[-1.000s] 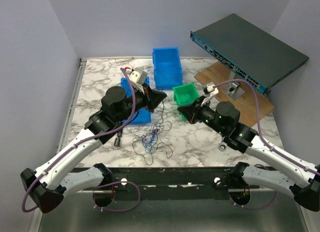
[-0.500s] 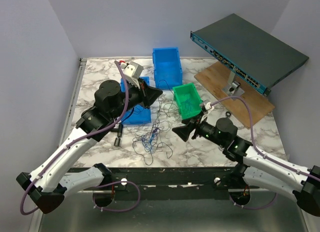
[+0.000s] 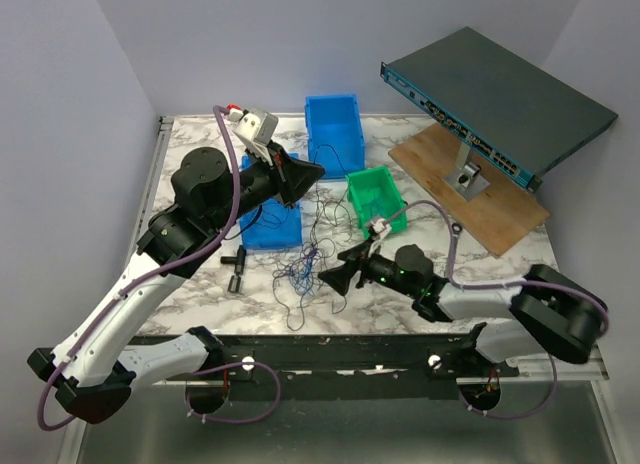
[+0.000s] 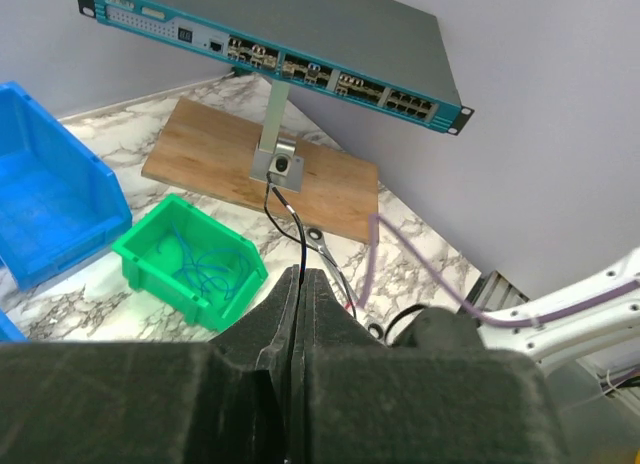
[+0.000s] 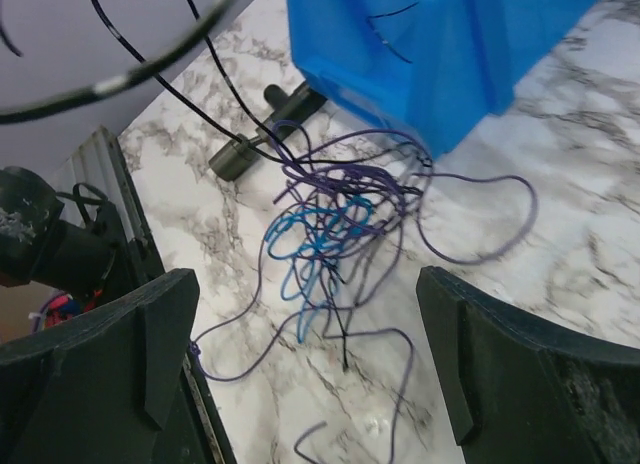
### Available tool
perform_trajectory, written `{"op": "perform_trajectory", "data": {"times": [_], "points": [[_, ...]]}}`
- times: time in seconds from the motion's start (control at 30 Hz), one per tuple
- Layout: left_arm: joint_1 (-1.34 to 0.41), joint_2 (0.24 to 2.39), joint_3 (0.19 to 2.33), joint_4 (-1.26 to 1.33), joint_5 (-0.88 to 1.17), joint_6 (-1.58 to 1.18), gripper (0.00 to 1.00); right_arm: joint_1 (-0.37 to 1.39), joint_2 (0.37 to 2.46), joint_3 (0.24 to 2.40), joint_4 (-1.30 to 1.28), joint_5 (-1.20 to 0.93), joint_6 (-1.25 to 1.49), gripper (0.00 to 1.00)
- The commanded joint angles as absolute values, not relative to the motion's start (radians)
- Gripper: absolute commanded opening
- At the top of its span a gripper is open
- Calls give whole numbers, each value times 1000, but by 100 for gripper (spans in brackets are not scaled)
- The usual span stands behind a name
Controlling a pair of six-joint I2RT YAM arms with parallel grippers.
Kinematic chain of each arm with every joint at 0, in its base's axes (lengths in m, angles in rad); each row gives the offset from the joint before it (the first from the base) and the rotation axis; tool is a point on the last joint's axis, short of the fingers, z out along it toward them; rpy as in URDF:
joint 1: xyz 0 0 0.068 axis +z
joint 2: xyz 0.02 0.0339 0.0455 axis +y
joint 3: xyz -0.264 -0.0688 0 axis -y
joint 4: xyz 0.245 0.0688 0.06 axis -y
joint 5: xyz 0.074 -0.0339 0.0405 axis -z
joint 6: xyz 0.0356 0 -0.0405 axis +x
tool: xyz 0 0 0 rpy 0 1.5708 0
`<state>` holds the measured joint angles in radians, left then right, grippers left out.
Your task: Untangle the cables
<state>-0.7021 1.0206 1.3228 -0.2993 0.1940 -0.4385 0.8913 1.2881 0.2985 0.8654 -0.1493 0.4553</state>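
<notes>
just ahead of the right gripper (image 3: 325,277), tangled cables (image 5: 325,224)

Marble-pattern table (image 3: 200,154); plain lilac walls (image 3: 300,44); even light.

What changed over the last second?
The right gripper swung down and left, from beside the green bin to the cables, and its fingers opened wide. The left gripper shifted slightly farther back or up, still shut on one of the cables. The pile on the table and the green bin stayed put.
</notes>
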Motion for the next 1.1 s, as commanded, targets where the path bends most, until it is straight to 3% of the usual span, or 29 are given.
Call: {"op": "perform_trajectory", "data": {"times": [0.0,0.13,0.2,0.23,0.27,0.33,0.37,0.4,0.47,0.57,0.7,0.8,0.87,0.97,1.07], "points": [[-694,1018,1381,-332,234,-450,0,983,1520,439,1111,-88,396,100],[-675,1006,1402,-339,235,-461,0,1030,1732,526,1220,23,422,99],[-656,1008,1467,-396,209,-430,0,1031,1788,502,1269,123,489,91],[-646,1008,1513,-438,164,-399,0,1030,1796,481,1276,190,523,83],[-636,1007,1548,-467,114,-369,0,1031,1797,452,1268,254,552,68],[-600,1003,1619,-527,26,-316,0,1028,1776,397,1209,402,629,23],[-580,1000,1655,-559,-7,-298,0,1029,1753,364,1167,466,665,13],[-553,999,1682,-587,-59,-286,0,1028,1713,322,1142,508,686,10],[-511,986,1720,-632,-161,-259,0,1027,1603,241,1069,582,733,9],[-462,969,1729,-669,-305,-240,0,1018,1350,173,774,722,842,1],[-414,950,1690,-665,-310,-242,0,1008,990,156,337,877,927,1],[-390,974,1706,-706,-342,-255,0,1003,719,194,-118,1040,1194,1],[-365,990,1723,-738,-364,-269,0,1000,583,203,-277,1082,1270,1],[-320,1007,1747,-784,-455,-277,0,999,482,253,-587,1179,1467,1],[-245,994,1740,-785,-527,-272,0,998,494,321,-731,1220,1543,1]]}}
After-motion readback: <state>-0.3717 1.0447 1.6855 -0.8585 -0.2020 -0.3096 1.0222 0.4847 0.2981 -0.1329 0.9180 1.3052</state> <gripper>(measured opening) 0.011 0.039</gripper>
